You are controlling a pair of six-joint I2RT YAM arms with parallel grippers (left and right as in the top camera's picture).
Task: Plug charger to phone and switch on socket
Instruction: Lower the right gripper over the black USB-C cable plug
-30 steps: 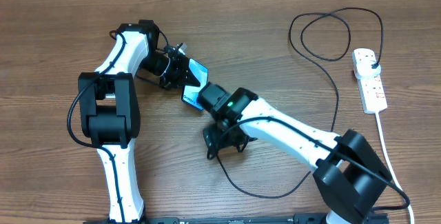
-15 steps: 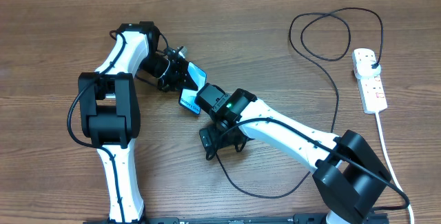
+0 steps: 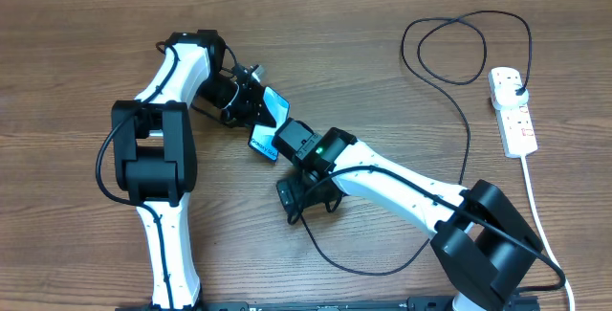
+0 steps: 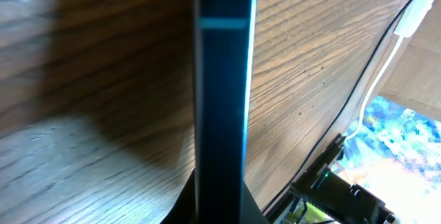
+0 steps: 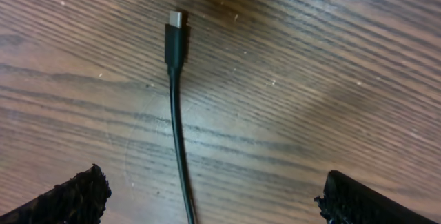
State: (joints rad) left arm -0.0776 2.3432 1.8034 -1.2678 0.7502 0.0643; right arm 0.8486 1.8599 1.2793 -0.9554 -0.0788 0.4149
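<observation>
Right tool spread over charger tip, left tool clamping phone

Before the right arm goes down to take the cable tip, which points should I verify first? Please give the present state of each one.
1. The phone is held by the left gripper: ok, it stands edge-on between the jaws.
2. The right gripper is open: ok, jaws wide apart.
3. The charger connector lies free on the table: ok, its cable runs between the jaws.
4. The charger plug sits in the socket: ok, as far as the overhead view shows.
5. Whether the socket is already on: cannot tell, too small.
6. The phone port faces the connector: cannot tell.
</observation>
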